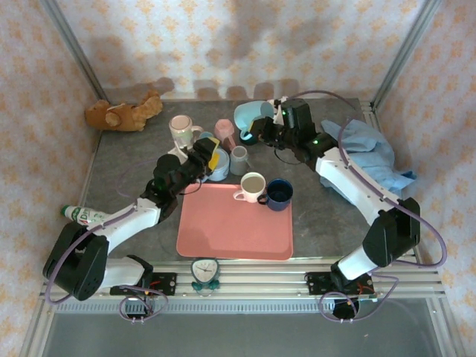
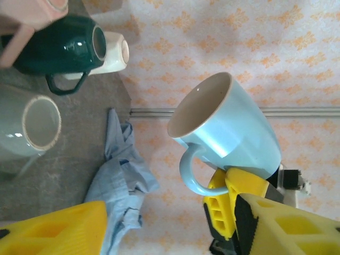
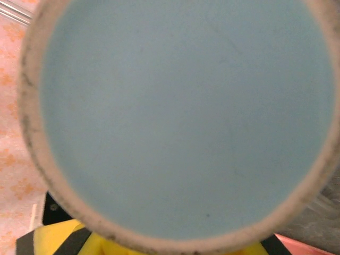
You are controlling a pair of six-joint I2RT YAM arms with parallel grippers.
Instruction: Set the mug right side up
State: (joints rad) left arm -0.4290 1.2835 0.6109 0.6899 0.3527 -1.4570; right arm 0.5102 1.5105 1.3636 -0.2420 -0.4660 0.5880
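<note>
Above the grey table's (image 1: 320, 216) far middle, the right pincer (image 1: 265, 121) clamps the tilted light-blue ceramic mug (image 1: 249, 113); the left pincer (image 1: 208, 155) gapes empty. Glossy glaze could slip mid-turn, dropping it onto cups below (image 1: 238, 158).

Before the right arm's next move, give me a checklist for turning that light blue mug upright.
1. Grip: right gripper shut on light blue mug: ok.
2. Height: mug clear of the table: ok.
3. Mug upright: not ok, it is tilted with its mouth sideways.
4. Other arm: left gripper jaws open and empty: ok.
5. Landing spot: bare room on the pink tray: ok.
6. Grip firmness: cannot tell.
</note>
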